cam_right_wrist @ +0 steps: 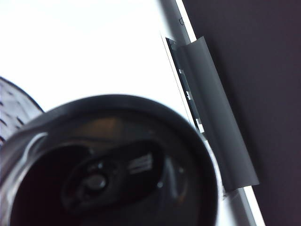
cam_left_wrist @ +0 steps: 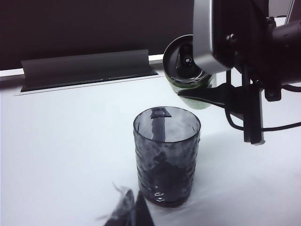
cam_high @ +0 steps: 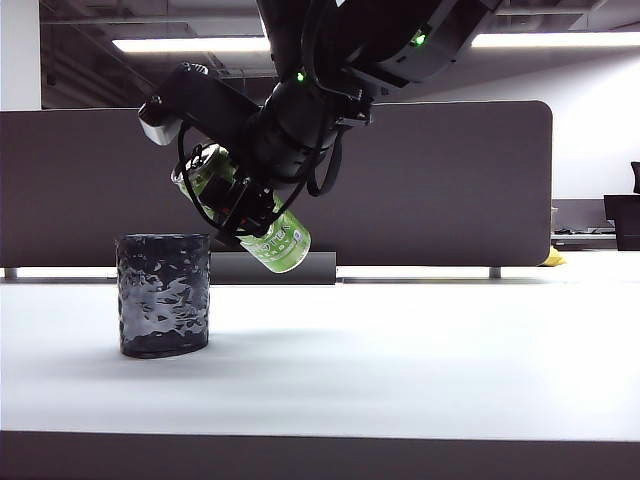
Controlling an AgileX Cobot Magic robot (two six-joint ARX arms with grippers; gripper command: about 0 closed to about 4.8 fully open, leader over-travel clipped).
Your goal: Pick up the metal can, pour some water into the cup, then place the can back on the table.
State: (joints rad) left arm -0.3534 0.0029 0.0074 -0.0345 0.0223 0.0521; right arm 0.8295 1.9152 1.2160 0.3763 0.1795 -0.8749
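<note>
Right gripper (cam_high: 243,203) jaws clamp the tilted metal can (cam_high: 275,243) above the cup (cam_high: 163,295); left gripper jaws shut on nothing.

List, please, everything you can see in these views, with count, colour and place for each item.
metal can: one, bright green with silver rim, held tilted in the air above and just right of the cup, mouth end towards the cup.
cup: one, dark smoky grey, rippled wall, upright on the table, left of centre.
table: one, white, across the foreground.
partition panel: one, dark grey, behind the table.
cable cover: one, dark grey, at the table's far edge by the panel.
right end effector: one, black, shut on the metal can above the cup.
left end effector: one, dark fingertips only, low near the cup's base; shut on nothing.
</note>
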